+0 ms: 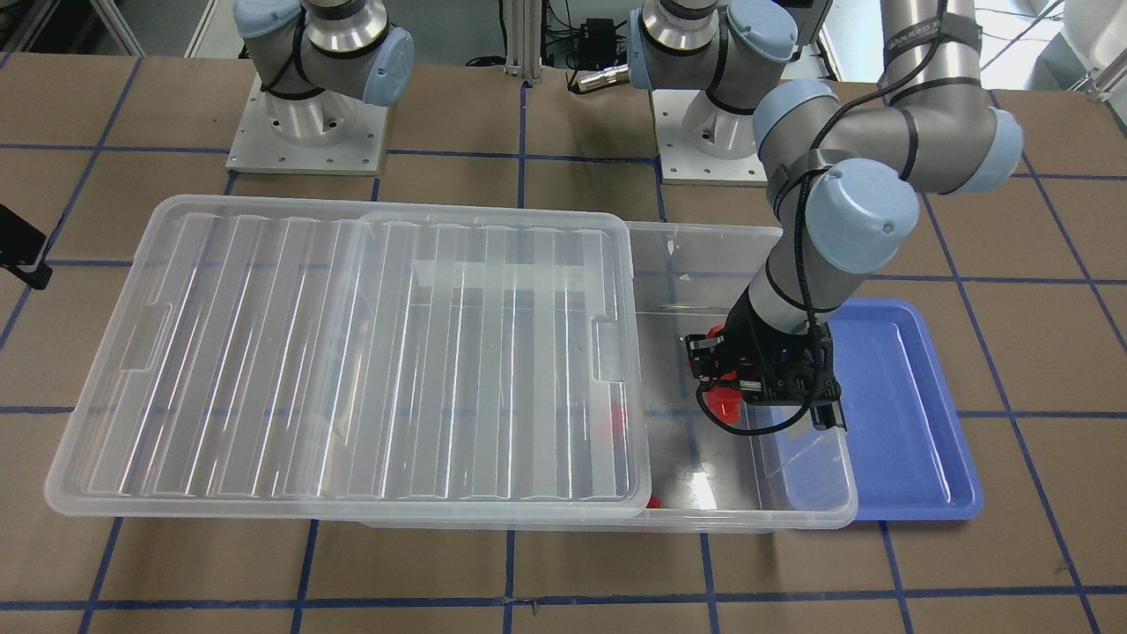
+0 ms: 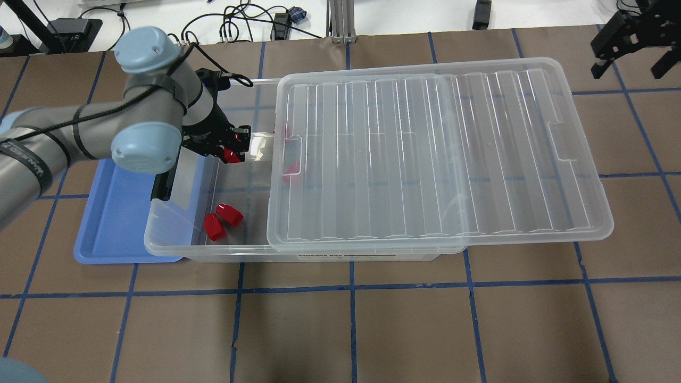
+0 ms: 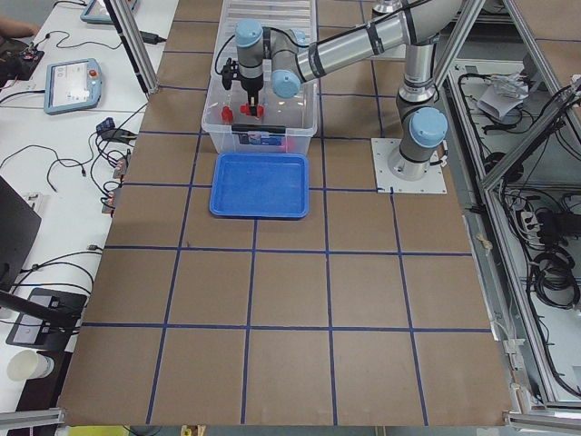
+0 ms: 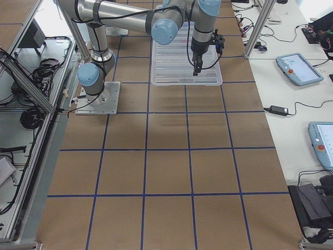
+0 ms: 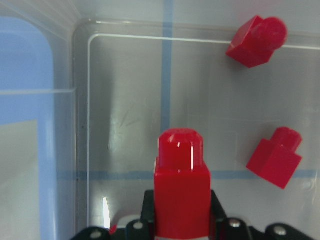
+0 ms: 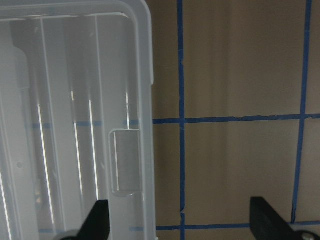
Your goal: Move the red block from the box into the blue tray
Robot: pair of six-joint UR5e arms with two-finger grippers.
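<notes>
The clear box (image 2: 175, 247) has its ribbed lid (image 2: 436, 154) slid toward my right, so the end by the blue tray (image 2: 114, 218) is open. My left gripper (image 2: 232, 152) is shut on a red block (image 5: 180, 185) and holds it over the open end, above the box floor. It also shows in the front view (image 1: 724, 398). Two more red blocks (image 2: 230, 214) (image 2: 214, 227) lie loose on the box floor, and both show in the left wrist view (image 5: 257, 42) (image 5: 275, 157). The tray (image 1: 889, 414) holds nothing. My right gripper (image 6: 182, 222) is open and empty beyond the lid's far end.
Another red block (image 2: 290, 167) shows dimly under the lid's edge. The lid overhangs the box on my right side (image 1: 132, 423). The box's rim (image 1: 819, 493) overlaps the tray's near edge. The brown table has blue tape lines (image 2: 351, 287).
</notes>
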